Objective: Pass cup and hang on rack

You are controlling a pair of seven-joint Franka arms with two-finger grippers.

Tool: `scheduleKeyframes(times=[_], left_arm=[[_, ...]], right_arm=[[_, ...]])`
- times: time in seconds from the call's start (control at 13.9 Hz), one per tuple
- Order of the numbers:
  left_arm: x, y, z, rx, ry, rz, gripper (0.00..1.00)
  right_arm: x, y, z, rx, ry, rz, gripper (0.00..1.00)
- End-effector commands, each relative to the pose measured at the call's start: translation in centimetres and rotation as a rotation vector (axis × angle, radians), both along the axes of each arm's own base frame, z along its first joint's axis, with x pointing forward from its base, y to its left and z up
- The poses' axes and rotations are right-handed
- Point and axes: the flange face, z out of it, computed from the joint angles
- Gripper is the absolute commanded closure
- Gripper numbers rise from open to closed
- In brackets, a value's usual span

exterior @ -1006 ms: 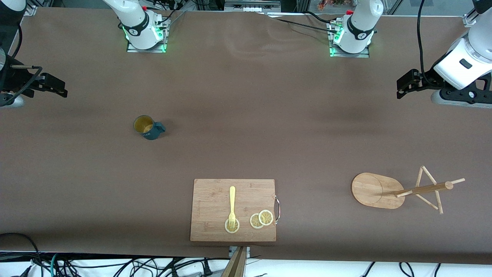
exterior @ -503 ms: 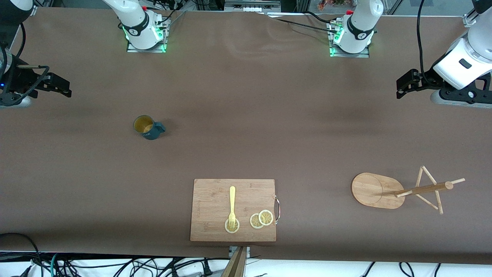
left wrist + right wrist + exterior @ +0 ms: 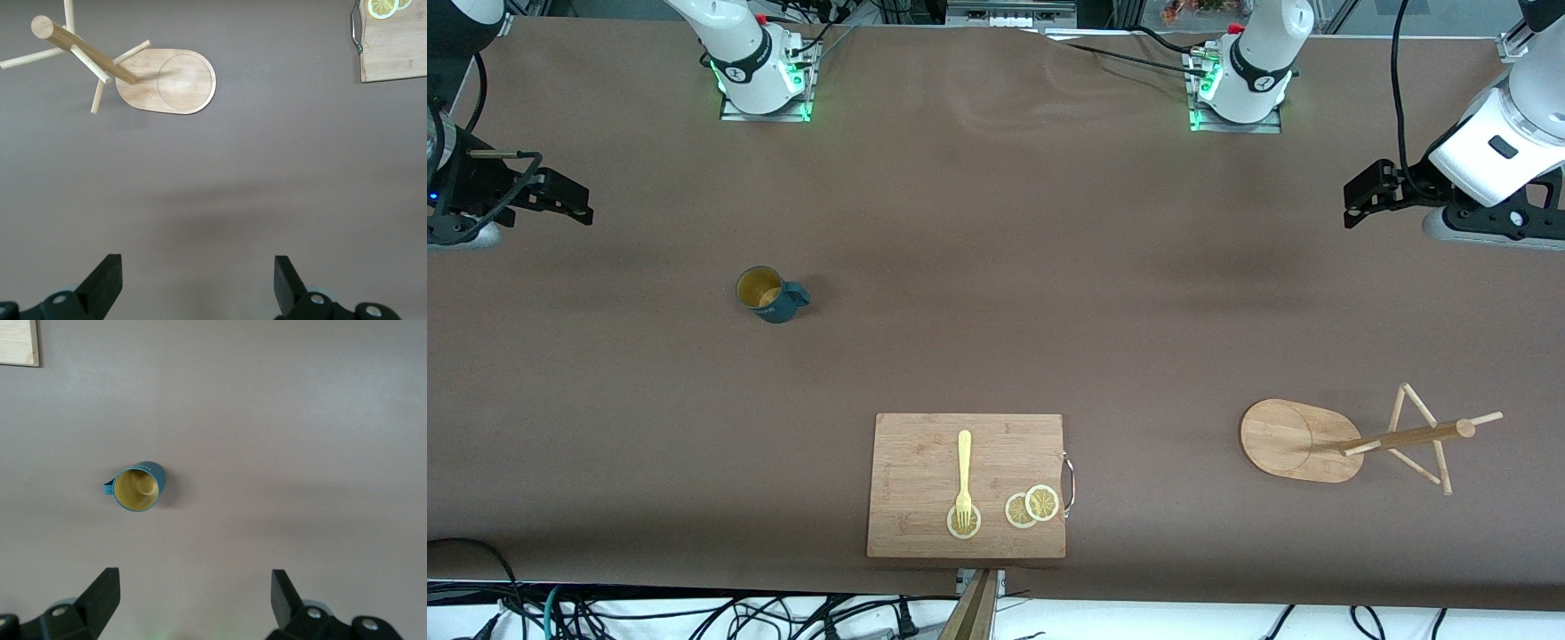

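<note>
The teal-blue cup [image 3: 769,294] stands upright on the brown table toward the right arm's end, its tan inside showing. It also shows in the right wrist view [image 3: 137,488]. The bamboo rack [image 3: 1294,440] stands toward the left arm's end, nearer the front camera, with its post and pegs showing. It also shows in the left wrist view [image 3: 170,81]. My right gripper [image 3: 574,200] is open and empty, up in the air at its end of the table, apart from the cup. My left gripper [image 3: 1356,203] is open and empty, high at its own end, apart from the rack.
A wooden cutting board [image 3: 967,485] lies near the table's front edge, midway between the arms. On it are a yellow fork [image 3: 963,476] and lemon slices [image 3: 1032,506]. The arm bases [image 3: 760,67] stand along the edge farthest from the front camera.
My right gripper has shifted a little toward the table's middle. The left arm, the cup and the rack have not visibly moved.
</note>
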Motion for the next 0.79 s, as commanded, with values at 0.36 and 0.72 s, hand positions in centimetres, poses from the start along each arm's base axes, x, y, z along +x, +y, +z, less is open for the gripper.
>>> scheduleKeyframes(times=[0.36,0.72], left_arm=[[0.0,-0.1,0.8,-0.001,-0.004,-0.013,0.00],[0.0,-0.1,0.8,-0.003,-0.003,-0.013,0.00]], right_arm=[[-0.3,-0.1,0.1,-0.012,0.006,0.002,0.00],[-0.6,0.9,-2.4,-0.010,0.128,0.010,0.00]])
